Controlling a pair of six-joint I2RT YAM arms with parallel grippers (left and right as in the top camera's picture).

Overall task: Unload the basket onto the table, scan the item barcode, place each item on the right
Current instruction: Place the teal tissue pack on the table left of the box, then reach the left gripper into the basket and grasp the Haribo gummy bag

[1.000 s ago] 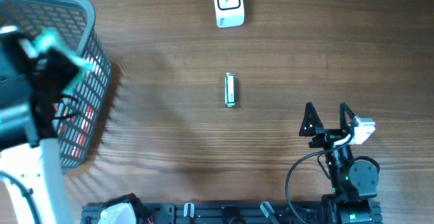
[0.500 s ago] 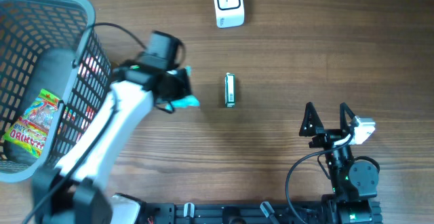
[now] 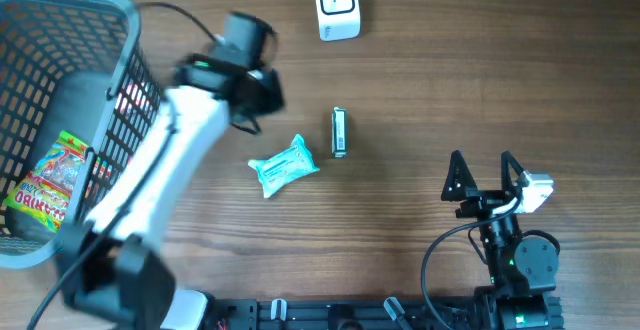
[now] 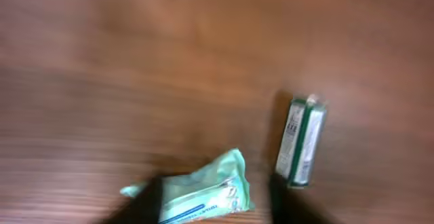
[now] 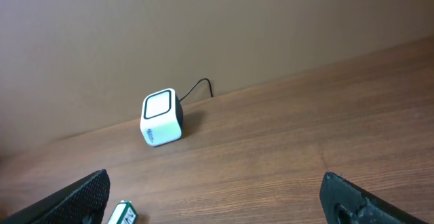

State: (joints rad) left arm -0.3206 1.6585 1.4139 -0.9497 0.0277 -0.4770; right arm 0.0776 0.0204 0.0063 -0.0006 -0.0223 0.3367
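A teal packet [image 3: 283,166] lies flat on the table left of centre, free of any grip. Right of it lies a small green-and-white box [image 3: 339,132]. The white barcode scanner [image 3: 336,5] stands at the far edge. My left gripper [image 3: 262,90] hovers beyond the packet, jaws apart. The blurred left wrist view shows the packet [image 4: 196,193] between and below my left gripper [image 4: 215,198], with the box [image 4: 302,141] to the right. My right gripper [image 3: 482,165] rests open near the front right. Its wrist view shows the right gripper [image 5: 217,203] facing the scanner [image 5: 161,119].
A grey mesh basket [image 3: 120,10] stands at the left edge with a colourful candy bag [image 3: 45,185] inside. The left arm [image 3: 150,200] stretches diagonally from the front left. A cable [image 5: 196,87] runs from the scanner to the back.
The left arm swung from the basket out over the table with the teal packet. Its jaws opened, and the packet now lies on the table, with the gripper moved farther away.
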